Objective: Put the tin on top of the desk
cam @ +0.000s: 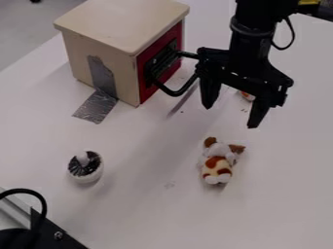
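Biggest of all, a wide, flat, pale white surface (156, 219), across most of the frame. Next, a cream box (123, 24) with a flat lid and a dark red side, standing upright at the upper left. Then a thick black robot arm (250, 44), down from the top edge at the upper right. At the bottom of it, a black two-finger end effector (230, 116), wide open, with nothing in its grip, up above the surface. In the lower left corner, some black gear (48, 234) with a curvy cable. From the red side, a bent black bar (174, 94), out toward the end effector; hard to tell if touching. Down the box and onto the surface, a shiny gray strip of tape (98, 104). Right of the middle, a soft white and brown toy animal (216, 165), lying down. At the left, below the box and well apart from it, a little round white tin (84, 178) with a black and silver top, on the surface.
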Tool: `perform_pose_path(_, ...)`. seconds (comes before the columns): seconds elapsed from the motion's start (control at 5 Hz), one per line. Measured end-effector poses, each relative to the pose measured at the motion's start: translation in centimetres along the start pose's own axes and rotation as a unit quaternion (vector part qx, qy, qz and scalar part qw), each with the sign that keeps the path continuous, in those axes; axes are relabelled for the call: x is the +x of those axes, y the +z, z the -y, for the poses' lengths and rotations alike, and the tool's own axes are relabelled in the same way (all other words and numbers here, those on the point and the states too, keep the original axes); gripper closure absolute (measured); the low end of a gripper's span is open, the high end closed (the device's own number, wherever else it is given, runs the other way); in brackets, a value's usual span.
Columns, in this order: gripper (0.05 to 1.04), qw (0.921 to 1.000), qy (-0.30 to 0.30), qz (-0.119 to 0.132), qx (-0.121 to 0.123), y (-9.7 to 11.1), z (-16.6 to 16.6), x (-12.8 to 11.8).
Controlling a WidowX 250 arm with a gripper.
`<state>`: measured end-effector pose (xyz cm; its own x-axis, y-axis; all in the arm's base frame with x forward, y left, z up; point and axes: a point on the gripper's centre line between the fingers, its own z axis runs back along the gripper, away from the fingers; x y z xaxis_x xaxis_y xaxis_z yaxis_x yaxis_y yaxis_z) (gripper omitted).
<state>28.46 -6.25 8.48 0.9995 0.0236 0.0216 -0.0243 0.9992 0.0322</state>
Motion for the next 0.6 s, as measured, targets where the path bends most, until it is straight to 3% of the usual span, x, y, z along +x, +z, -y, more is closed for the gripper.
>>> perform_pose_path(0.2,0.084,0.9998,-0.001,-0.017,0.005,-0.9,-0.1,-0.4)
perform_pose_path(0.4,0.084,0.9992,0.023,-0.033,0.007,-1.0,-2.7,-3.8)
perform_pose_path(0.6,0.084,0.9982,0.057,-0.014,0.009,-0.2,-5.9,-7.2)
